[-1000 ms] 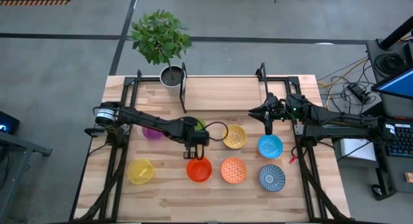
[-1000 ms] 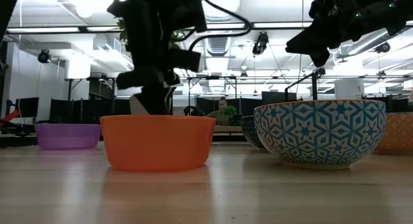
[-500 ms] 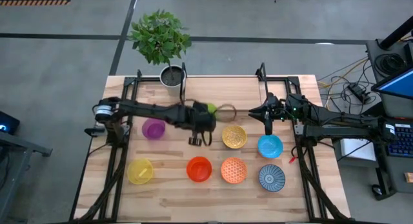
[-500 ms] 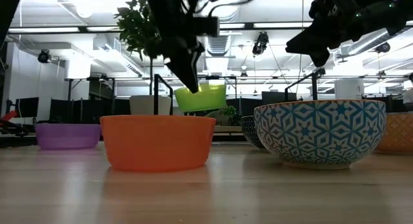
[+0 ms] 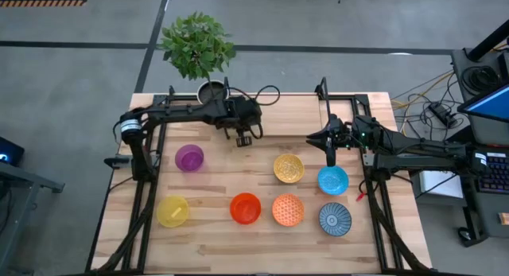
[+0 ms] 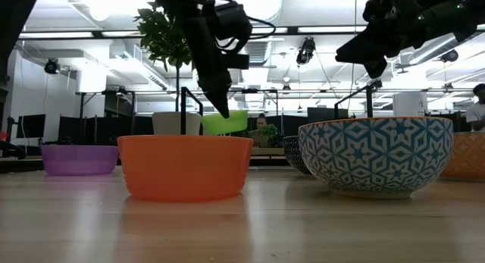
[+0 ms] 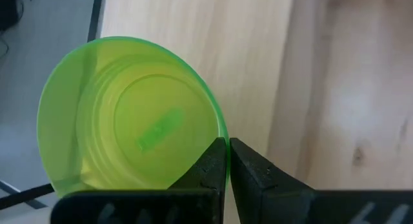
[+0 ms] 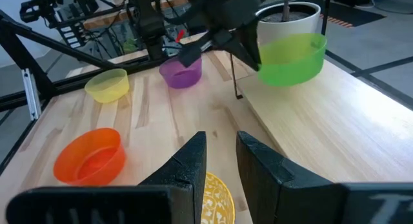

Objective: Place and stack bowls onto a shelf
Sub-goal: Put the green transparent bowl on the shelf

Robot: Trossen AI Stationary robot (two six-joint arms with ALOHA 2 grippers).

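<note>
My left gripper [image 5: 242, 138] is shut on the green bowl [image 8: 290, 56], above the left end of the shelf [image 5: 278, 113]; in the high view the gripper hides the bowl. The low view shows the green bowl [image 6: 226, 123] tilted in the air behind the red-orange bowl [image 6: 186, 167]. My right gripper [image 5: 318, 138] waits open above the table's right side, past the shelf's right end. On the tabletop stand the purple [image 5: 189, 157], yellow [image 5: 172, 211], red-orange [image 5: 245, 207], dotted orange [image 5: 288, 210], patterned yellow [image 5: 289, 168], light blue [image 5: 333, 180] and blue-and-white [image 5: 335, 219] bowls. My left gripper [image 7: 227, 141] pinches the green bowl's rim [image 7: 218, 135], one finger inside the wall and one outside. The fingers [image 8: 248, 46] slant down onto it from above. The bowl is lifted clear of shelf and table and hangs tilted below the fingers.
The white plant pot [image 5: 211, 93] stands at the shelf's left far corner, beside a black post [image 8: 235, 75]. The shelf board [image 8: 310, 127] shows bare wood. Bare tabletop lies between the shelf and the rows of bowls.
My left gripper has risen from low beside the red-orange bowl and swung toward the table's far edge, to the shelf's left end. It has stayed shut. The green bowl has come up clear of the table and travelled with it.
</note>
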